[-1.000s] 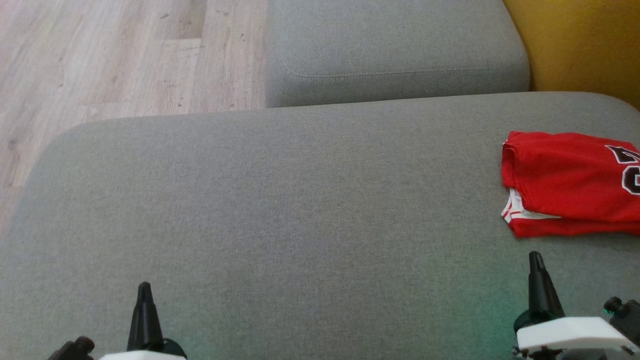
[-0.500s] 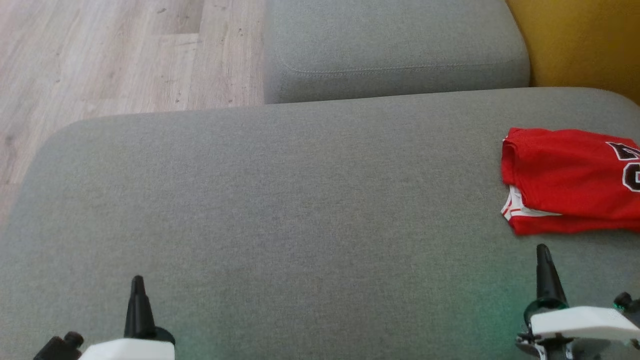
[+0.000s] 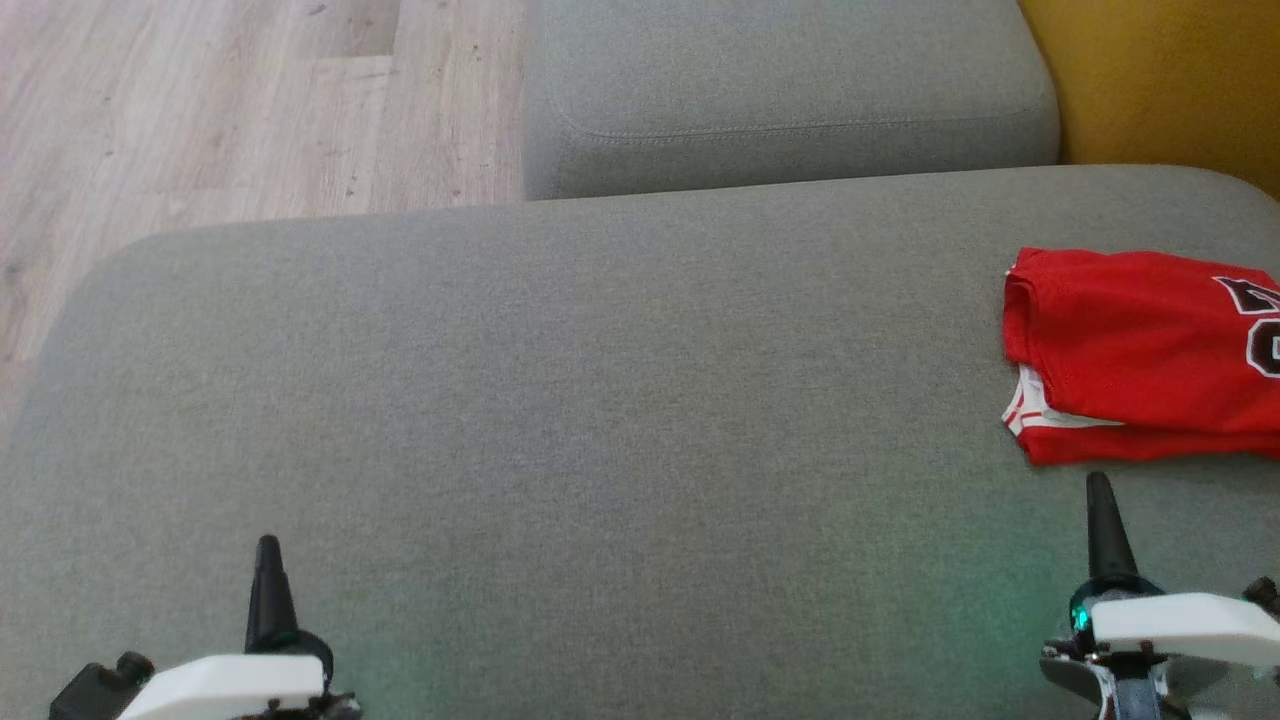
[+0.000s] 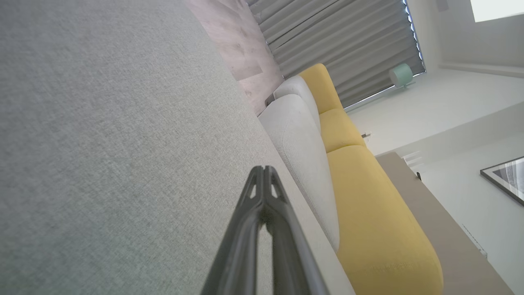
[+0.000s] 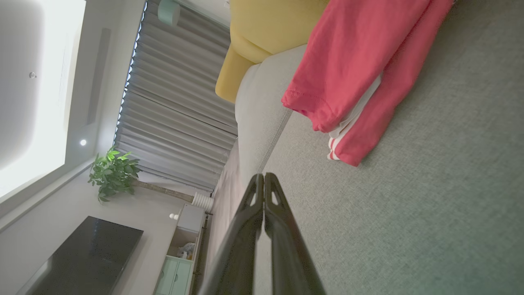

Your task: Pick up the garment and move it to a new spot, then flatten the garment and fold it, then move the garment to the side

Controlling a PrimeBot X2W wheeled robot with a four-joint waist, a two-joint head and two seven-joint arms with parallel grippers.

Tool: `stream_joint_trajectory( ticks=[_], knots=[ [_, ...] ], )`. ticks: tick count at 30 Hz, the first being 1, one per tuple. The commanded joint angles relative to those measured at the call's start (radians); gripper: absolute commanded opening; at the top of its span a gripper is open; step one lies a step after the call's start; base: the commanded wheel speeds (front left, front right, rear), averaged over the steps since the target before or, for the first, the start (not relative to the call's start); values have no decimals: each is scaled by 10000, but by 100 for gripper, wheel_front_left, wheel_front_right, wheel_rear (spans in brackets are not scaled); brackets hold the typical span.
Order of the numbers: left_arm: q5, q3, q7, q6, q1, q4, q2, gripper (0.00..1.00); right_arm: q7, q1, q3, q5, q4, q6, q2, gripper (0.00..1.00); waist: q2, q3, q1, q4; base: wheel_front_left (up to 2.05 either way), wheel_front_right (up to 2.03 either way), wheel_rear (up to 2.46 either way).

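The garment (image 3: pixel 1140 350) is a red jersey with white trim and dark lettering, lying folded at the far right of the grey cushion (image 3: pixel 600 400). In the right wrist view the garment (image 5: pixel 360 65) lies ahead and to the right of the fingers. My right gripper (image 3: pixel 1098 487) hovers just below the garment's near edge, apart from it, shut and holding nothing. The tips of the right gripper (image 5: pixel 264 177) are pressed together. My left gripper (image 3: pixel 267 548) stands at the lower left over bare cushion, shut and empty; its tips (image 4: pixel 264 169) meet.
A second grey cushion (image 3: pixel 790 90) lies beyond the main one. Yellow upholstery (image 3: pixel 1160 80) rises at the back right. Wooden floor (image 3: pixel 230 110) shows at the upper left, past the cushion's left edge.
The head camera has shifted a little, so the whole scene has slid. The right gripper's tip stands slightly higher and nearer the garment. Both grippers stay shut; the garment has not moved.
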Motion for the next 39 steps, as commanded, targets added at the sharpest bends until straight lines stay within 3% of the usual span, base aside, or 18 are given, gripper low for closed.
stream_joint_trajectory(
  ticks=[1,39],
  knots=[
    [-343,354,64,-81,-623,-242,141,0,108,-675,71,372,-277,49,-193,0,0,14,-1,-4,0,0,0],
    [-4790,1014,1169,-334,-1742,330,102,0,1195,-1686,-478,4801,139,69,-185,0,0,307,-1,-90,0,0,0]
  ],
)
